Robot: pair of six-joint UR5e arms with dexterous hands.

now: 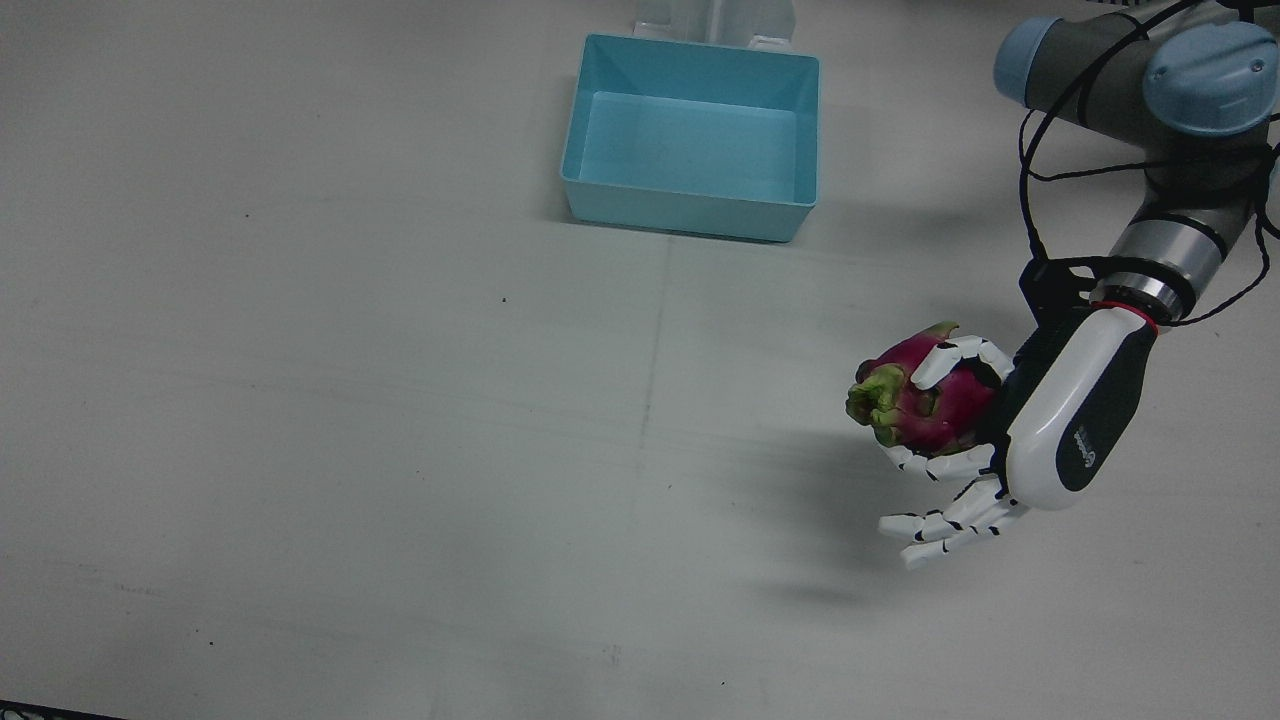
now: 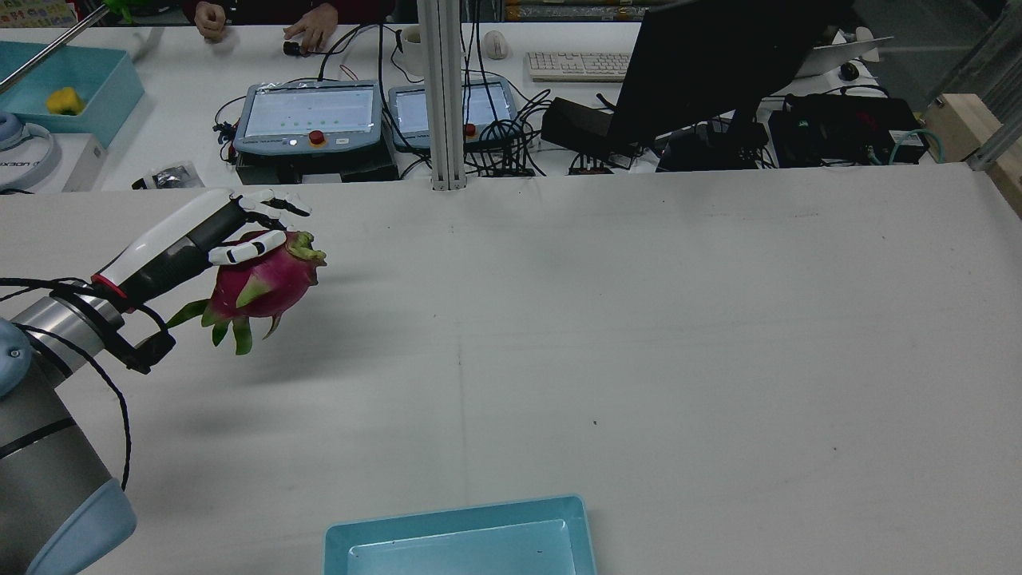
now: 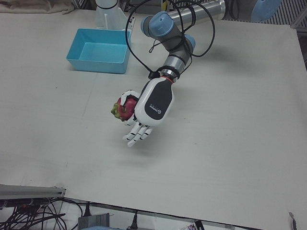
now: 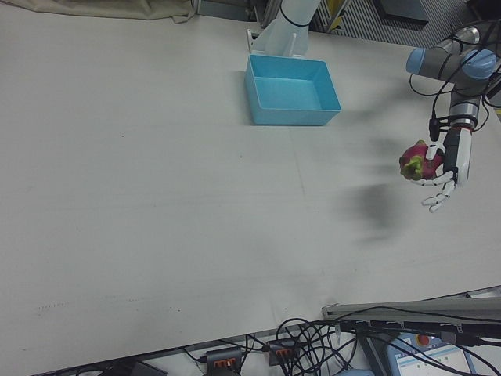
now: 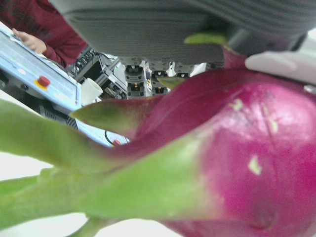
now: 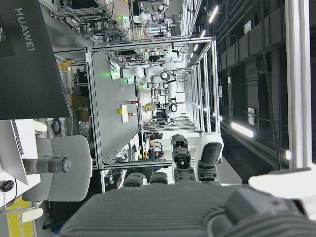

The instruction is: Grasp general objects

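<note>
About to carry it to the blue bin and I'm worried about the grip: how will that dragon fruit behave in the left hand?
The dragon fruit looks rigid and probably hefty for its size. Only some fingers of the left hand wrap it, so it might twist. Its smooth rounded skin may slip, and the green leafy tips look bendable.

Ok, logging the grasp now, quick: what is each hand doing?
Left hand: shut on the dragon fruit, held clear above the table.
Right hand: only its fingers show in its own camera, holding nothing visible; it is open.
</note>
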